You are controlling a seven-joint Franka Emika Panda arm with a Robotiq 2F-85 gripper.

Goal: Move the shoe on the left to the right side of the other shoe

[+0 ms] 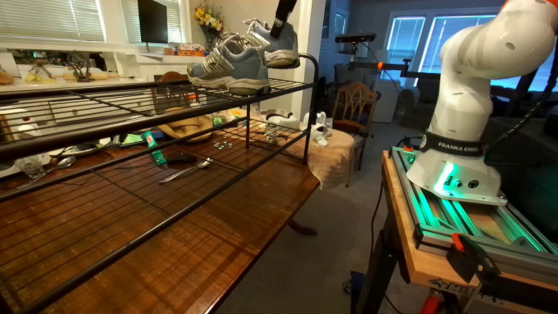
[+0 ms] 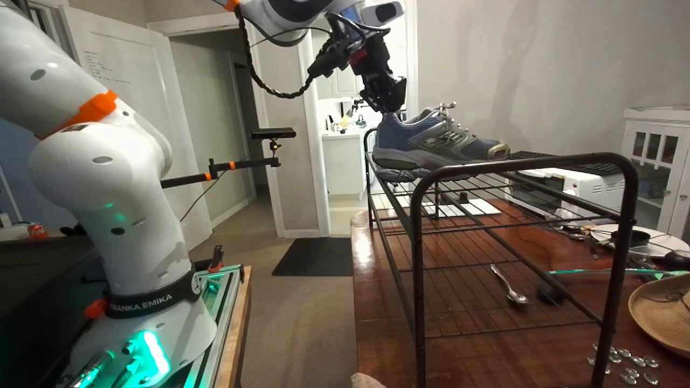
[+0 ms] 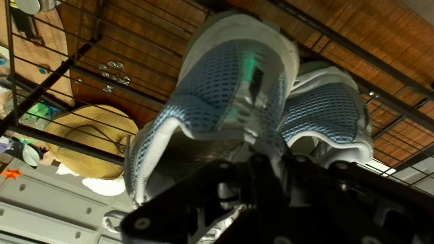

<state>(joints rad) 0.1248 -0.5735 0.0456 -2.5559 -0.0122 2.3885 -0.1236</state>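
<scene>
Two blue-grey running shoes are at the top of a black wire rack (image 2: 525, 215). My gripper (image 3: 275, 163) is shut on the collar of the shoe on the left of the wrist view (image 3: 217, 78). In the exterior views, this held shoe (image 1: 285, 43) (image 2: 412, 140) hangs a little above the rack, its heel under my gripper (image 1: 277, 31) (image 2: 384, 108). The other shoe (image 3: 322, 112) rests upright on the rack, close beside it. It stands in front in an exterior view (image 1: 237, 65). In another exterior view, mostly its sole (image 2: 401, 175) shows, beneath the held shoe.
The rack has raised end bars (image 2: 517, 161) and a lower shelf. It stands on a wooden table (image 1: 218, 235). On the table are a spoon (image 2: 508, 285), a straw hat (image 3: 91, 142), glass beads (image 3: 115, 76) and a white toaster oven (image 2: 587, 188).
</scene>
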